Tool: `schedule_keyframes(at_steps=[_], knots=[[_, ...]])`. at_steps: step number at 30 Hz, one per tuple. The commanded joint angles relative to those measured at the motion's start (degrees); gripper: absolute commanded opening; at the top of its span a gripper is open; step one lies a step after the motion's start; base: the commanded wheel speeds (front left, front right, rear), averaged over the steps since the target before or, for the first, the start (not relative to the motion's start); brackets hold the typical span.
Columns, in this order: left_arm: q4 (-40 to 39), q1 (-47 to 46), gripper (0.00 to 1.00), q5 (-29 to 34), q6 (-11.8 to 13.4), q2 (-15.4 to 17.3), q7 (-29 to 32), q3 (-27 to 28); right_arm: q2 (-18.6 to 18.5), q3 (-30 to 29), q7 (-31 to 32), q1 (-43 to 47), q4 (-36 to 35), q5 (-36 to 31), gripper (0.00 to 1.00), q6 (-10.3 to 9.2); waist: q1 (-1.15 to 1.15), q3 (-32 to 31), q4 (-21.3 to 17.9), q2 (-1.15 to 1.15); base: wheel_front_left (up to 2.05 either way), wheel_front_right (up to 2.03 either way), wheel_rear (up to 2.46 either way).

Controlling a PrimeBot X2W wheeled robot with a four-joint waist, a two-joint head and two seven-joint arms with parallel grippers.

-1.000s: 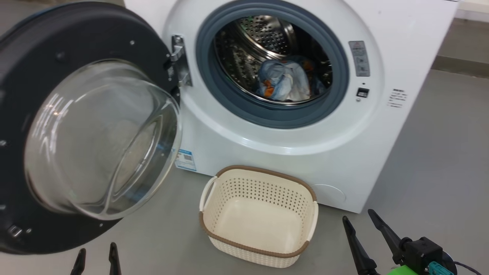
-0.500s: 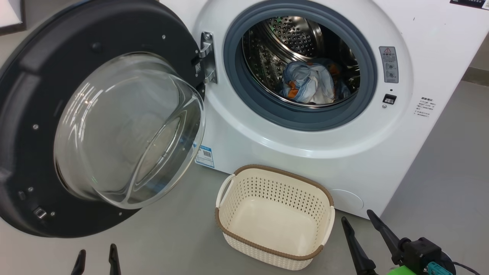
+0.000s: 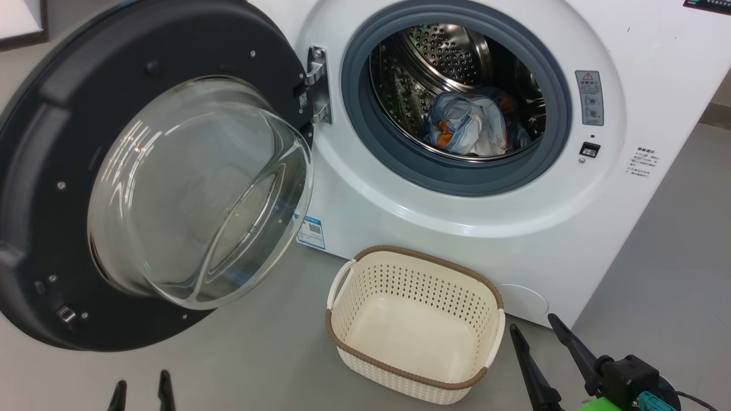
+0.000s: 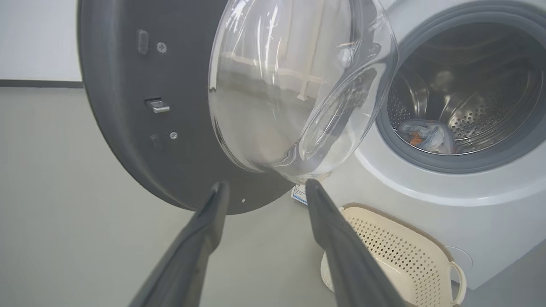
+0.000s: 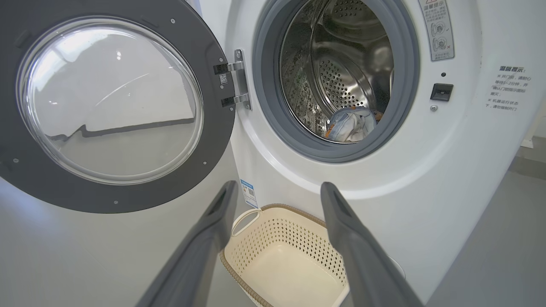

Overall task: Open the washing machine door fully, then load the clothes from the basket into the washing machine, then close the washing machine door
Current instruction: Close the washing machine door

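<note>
Basket (image 3: 422,285) before washing machine (image 3: 434,228), clothes (image 3: 468,128) inside

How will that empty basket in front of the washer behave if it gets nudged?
The basket looks empty and thin perforated plastic, so probably light and likely to slide on the smooth floor. Its broad flat base makes tipping unlikely; the walls may flex slightly.

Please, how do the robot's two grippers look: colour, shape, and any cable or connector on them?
Both the left gripper and the right gripper have two long, dark fingers tapering to points. Behind the right one sit a black block, a bright green part, a teal connector and a thin black cable.
</note>
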Motion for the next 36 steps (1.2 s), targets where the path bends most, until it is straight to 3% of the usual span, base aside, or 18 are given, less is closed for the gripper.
schedule_keyframes(at_steps=[1,2,9,14,18,22,26,36], knots=[[-0.59,-0.91,0.18,-3.58,0.31,0.56,-0.37,2.33,-0.40,1.56,-0.28,-2.58,-1.14,-0.52,1.00,0.09,0.00,-0.04,-0.02,0.00,0.00,0.00,0.00],[-0.36,-0.85,0.00,-4.74,0.13,0.56,-0.37,2.83,-0.38,1.58,-0.28,-2.60,-1.12,-0.50,1.00,0.09,0.00,-0.06,-0.03,0.00,0.00,0.00,0.00],[2.70,-1.57,0.00,-10.78,-0.51,0.56,-0.37,10.58,-0.16,1.47,-0.28,-2.39,-1.14,-0.49,1.00,0.09,0.00,-0.17,-0.16,0.00,0.00,0.00,0.00],[5.48,-4.73,0.00,-12.93,-2.54,1.33,-0.37,20.64,-0.05,1.52,-0.28,-2.36,-1.07,-0.50,1.00,0.09,0.00,-0.01,-0.57,0.00,0.00,0.00,0.00],[8.86,-8.93,0.00,-18.39,-3.87,3.01,-0.37,28.69,-0.02,1.67,-0.28,-2.72,-1.03,-0.48,1.00,0.09,0.00,0.10,-1.42,0.00,0.00,0.00,0.00],[13.85,-13.76,0.00,-24.33,-4.46,8.06,1.10,34.30,-0.17,1.79,-0.28,-3.00,-1.04,-0.46,1.00,0.09,0.00,0.33,-2.29,0.00,0.00,0.00,0.00],[20.45,-19.07,0.00,-29.47,-3.52,15.49,5.59,39.17,0.01,1.79,-0.28,-3.69,-1.07,-0.46,1.00,0.09,0.00,0.76,-4.16,0.00,0.00,0.00,0.00],[31.93,-31.57,0.00,-40.23,-1.44,25.30,14.32,45.87,-0.23,1.96,-0.28,-3.99,-0.94,-0.39,1.00,0.09,0.00,1.50,-7.87,0.00,0.00,0.00,0.00]])
